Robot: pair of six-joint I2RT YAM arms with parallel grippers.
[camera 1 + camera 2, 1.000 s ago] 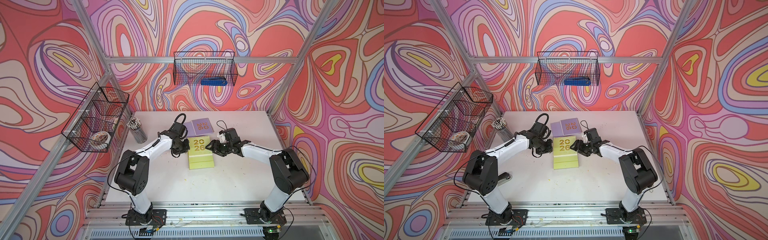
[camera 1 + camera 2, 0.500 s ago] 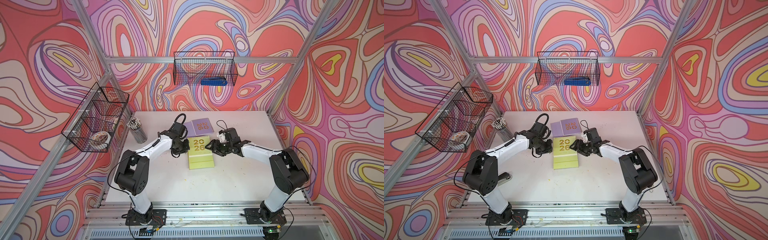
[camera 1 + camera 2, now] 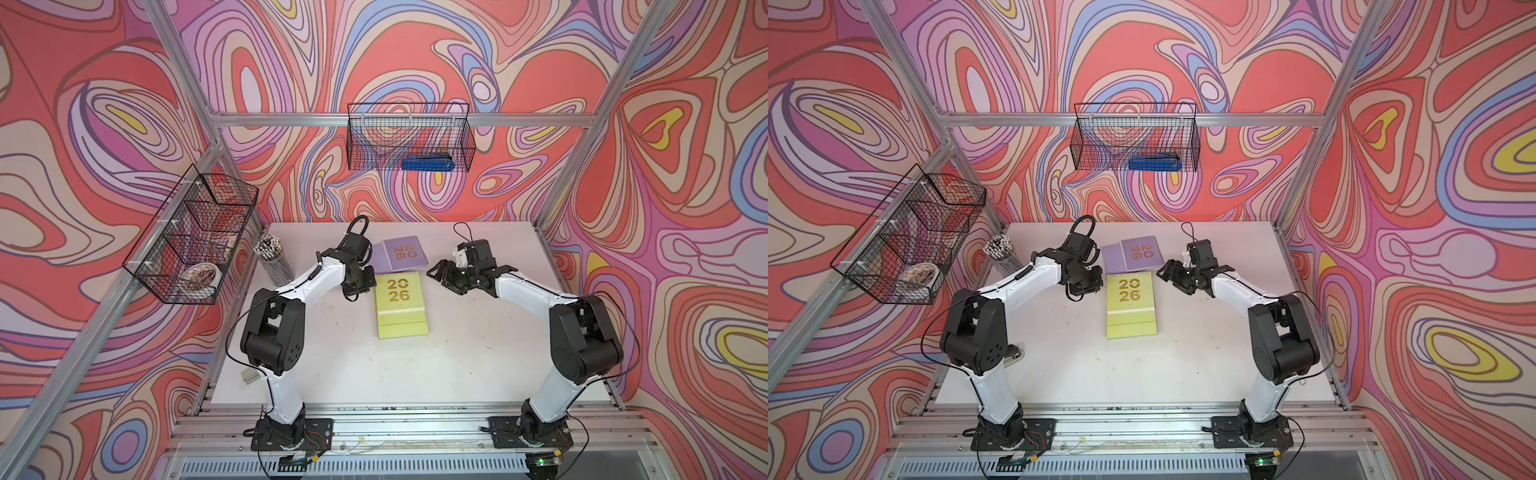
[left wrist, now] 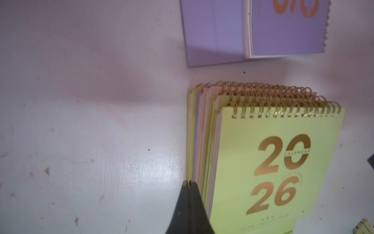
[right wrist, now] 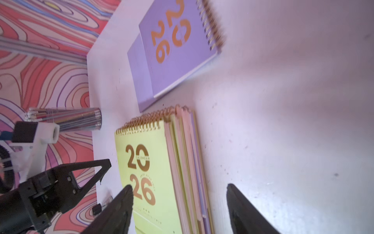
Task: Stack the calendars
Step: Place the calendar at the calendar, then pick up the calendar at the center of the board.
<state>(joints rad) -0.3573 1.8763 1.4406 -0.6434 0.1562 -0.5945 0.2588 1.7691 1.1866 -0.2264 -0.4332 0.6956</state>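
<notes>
- Near the middle of the white table, in both top views, lies a stack of calendars. Its top cover is yellow-green and carries a gold "2026".
- From the left wrist view, the stack shows yellow-green, lilac and peach layers under that cover. Their gold spiral bindings all sit at the same end and are slightly staggered. I cannot count the layers for certain.
- Just beyond the stack's spiral end, and apart from it, one lilac calendar lies flat by itself. Its "2026" is turned sideways to the stack's, and its spiral is on the right arm's side.
- On the stack's left side is the left gripper, its two dark fingers pressed together with nothing between them. The tips look right at the lowest layer's long edge, but they do not touch it.
- On the stack's right side, near the spiral corner, is the right gripper, its jaws wide apart and empty. In its wrist view one finger shows in front of the yellow-green cover, and the second in front of bare table.
- Left of the stack, past the left arm, a clear cup of pencils stands at the table's edge.
- Beyond the stack, on the back wall, a wire basket holds a blue stapler.
</notes>
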